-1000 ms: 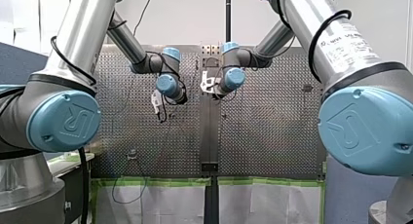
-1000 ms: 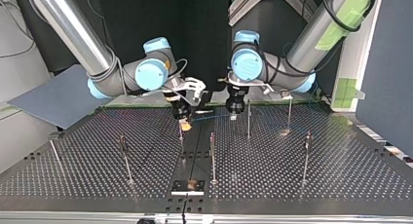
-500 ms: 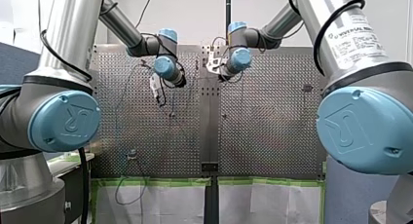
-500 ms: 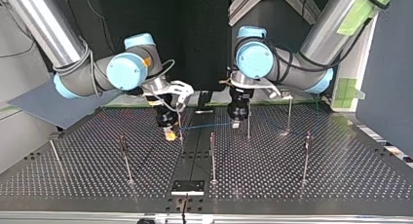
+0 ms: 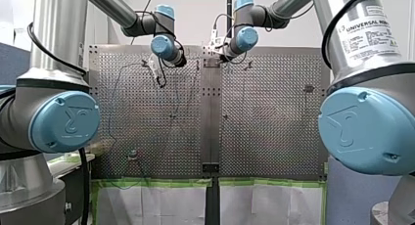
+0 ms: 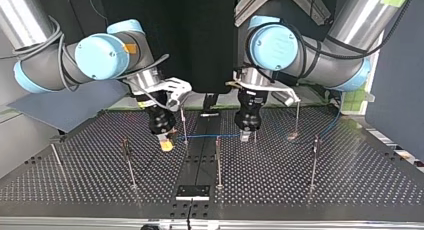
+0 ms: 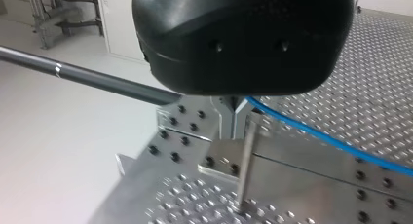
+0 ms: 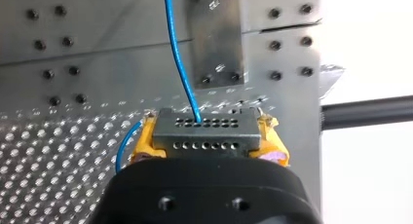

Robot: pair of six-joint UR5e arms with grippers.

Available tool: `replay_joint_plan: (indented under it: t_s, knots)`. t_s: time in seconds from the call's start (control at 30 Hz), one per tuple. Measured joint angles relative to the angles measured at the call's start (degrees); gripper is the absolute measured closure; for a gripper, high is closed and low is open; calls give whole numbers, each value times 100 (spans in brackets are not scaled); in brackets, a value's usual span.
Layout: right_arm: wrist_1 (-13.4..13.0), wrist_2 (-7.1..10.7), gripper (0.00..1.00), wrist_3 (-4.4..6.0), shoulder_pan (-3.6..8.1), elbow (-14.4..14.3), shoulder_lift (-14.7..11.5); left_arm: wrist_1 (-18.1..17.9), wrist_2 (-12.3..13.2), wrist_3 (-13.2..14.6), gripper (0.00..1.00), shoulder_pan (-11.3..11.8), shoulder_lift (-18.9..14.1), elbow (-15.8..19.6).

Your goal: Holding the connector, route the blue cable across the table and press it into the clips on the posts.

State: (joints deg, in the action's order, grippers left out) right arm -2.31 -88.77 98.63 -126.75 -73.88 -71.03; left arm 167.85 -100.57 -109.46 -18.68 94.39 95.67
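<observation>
Mid-route: my right claw [image 6: 165, 144] clamps its yellow pads [image 8: 141, 139] on the grey, hole-pierced metal connector [image 8: 204, 131]. The thin blue cable [image 6: 205, 136] runs from it in a taut line above the perforated metal desk [image 6: 350, 180] to my left claw [image 6: 245, 135]. In its wrist view, that claw appears closed on the cable. The line passes just beside one slim metal post [image 6: 184, 126], and another post [image 7: 246, 160] stands close ahead of my left claw.

The cable looks stretched but not yet seated. The next move likely calls for lowering the span onto a post's clip while keeping it taut.

The clips themselves are too small to make out, and the black housing hides most of my left claw's tips. Beyond that claw the cable trails off towards the desk's far edge.
</observation>
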Motion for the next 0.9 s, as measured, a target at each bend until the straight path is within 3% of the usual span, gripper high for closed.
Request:
replay_joint_plan:
  t_s: [0.37,0.67,0.9]
  knots:
    - [18,197,100,89,41,0,75,77,155,-20,100,-7,76,-22]
    - [-18,523,100,382,189,74,261,-149,418,-91,100,-26,394,-46]
    - [-17,648,100,429,240,228,345,-298,448,-159,100,61,470,-226]
